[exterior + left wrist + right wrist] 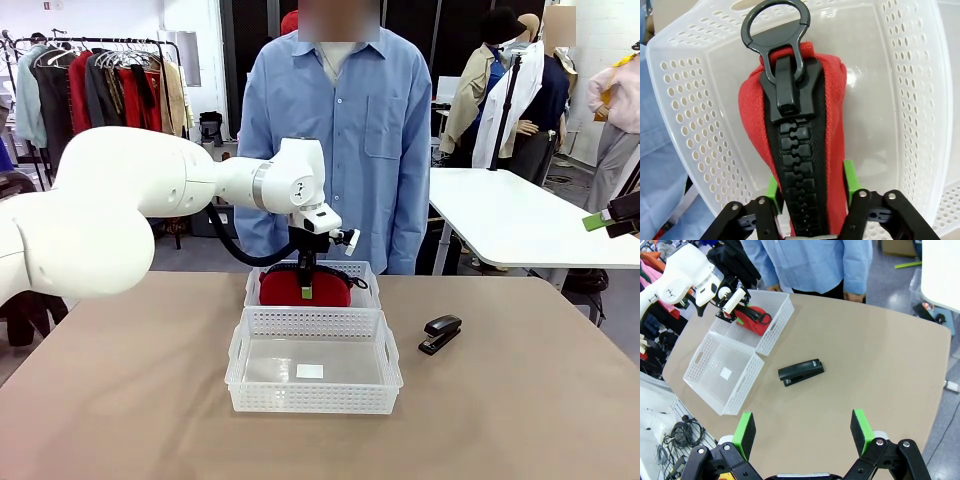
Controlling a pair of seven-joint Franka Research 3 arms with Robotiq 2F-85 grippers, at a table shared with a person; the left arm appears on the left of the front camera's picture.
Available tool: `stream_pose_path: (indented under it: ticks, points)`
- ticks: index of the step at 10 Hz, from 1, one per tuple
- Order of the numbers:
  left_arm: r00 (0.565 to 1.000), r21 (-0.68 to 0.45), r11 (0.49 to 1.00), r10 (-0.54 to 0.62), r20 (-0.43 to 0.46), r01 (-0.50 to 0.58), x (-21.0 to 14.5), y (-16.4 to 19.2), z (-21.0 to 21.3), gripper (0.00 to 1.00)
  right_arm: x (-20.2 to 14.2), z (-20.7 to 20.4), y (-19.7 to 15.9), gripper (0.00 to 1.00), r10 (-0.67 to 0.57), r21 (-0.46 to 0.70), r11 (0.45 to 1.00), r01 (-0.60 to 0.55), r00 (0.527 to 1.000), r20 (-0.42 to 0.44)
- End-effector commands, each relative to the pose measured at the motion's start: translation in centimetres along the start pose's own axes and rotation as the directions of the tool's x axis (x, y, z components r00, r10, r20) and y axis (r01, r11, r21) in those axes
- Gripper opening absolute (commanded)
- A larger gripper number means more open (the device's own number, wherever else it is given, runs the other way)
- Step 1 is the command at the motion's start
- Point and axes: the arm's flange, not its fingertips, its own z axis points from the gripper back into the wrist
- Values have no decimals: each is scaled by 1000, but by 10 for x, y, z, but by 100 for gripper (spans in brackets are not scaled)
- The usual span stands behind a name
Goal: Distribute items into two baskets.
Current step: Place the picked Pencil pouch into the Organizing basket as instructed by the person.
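Note:
The red pouch (330, 290) lies in the far basket (365, 272), just in front of the person. My left gripper (305, 270) reaches down into that basket. In the left wrist view the pouch (752, 110) with its black zipper sits between the green pads (772, 189), which stand apart at its sides without pinching the fabric. The nearer basket (312, 400), with a small white label, holds nothing. The black stapler (440, 333) lies on the table to its right. My right gripper (802, 432) hangs open high up, well to the right of the stapler (801, 372).
A person in a blue shirt (340, 120) stands at the far edge of the tan table (520, 420). A white table (520, 220) stands behind on the right. Bare tabletop lies left and right of the baskets.

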Motion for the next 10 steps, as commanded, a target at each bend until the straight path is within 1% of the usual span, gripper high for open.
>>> stream_pose_path:
  ticks: [1, 2, 3, 5, 8, 10]
  points:
    - [999, -32, 999, -20, 32, 21, -7, -9, 14, 100, 1, -1, 0, 100, 3, 10, 1000, -3, 1000, 13]
    - [999, -35, 999, -35, 6, 35, -7, -11, 20, 100, 1, -1, 0, 100, 3, 10, 1000, -3, 1000, 13]
    - [999, -36, 998, -42, 16, 42, -7, -13, 28, 100, 1, -1, 0, 100, 3, 10, 1000, -3, 1000, 13]
    - [998, -84, 995, -50, 42, 54, -10, -18, 47, 100, 1, -1, 0, 100, 3, 10, 1000, -3, 1000, 13]
    - [996, -68, 995, -76, 53, 79, -11, -29, 72, 100, 1, -1, 0, 100, 3, 10, 1000, -3, 1000, 13]
    - [996, -53, 996, -75, 54, 78, -13, -37, 82, 100, 1, -1, 0, 100, 3, 10, 1000, -3, 1000, 13]
